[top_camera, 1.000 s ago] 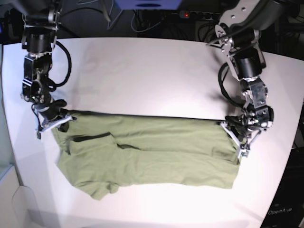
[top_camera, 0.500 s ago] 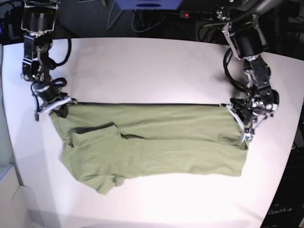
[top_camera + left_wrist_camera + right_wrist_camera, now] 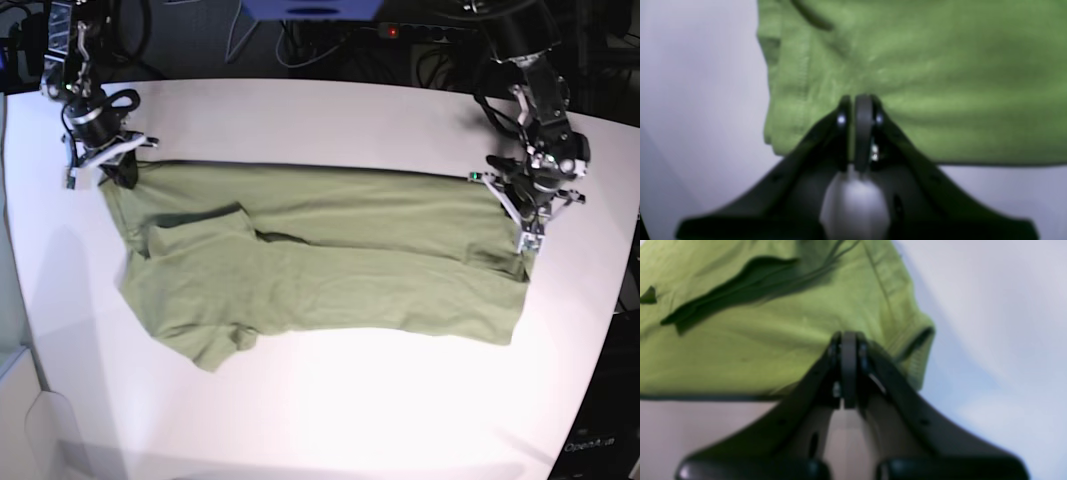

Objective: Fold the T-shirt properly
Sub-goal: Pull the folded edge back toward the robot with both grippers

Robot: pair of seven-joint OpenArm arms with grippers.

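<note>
Basically T-shirt (image 3: 320, 270) olive, wrinkled, w/ edge stretched taut.

Both arms reached down from the far side, set wide apart. The left hand (image 3: 527, 212) sat low at the base view's right, its jaws pinched together on the T-shirt (image 3: 330, 270). The right hand (image 3: 108, 165), at that view's left, was likewise clamped on the cloth's far corner.

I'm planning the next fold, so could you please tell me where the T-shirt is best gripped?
Grip the T-shirt at its two far-edge corners, coming from the far side, as the left gripper and right gripper do: that edge is taut and straight, while the near edge lies loose with a sleeve sticking out.
</note>
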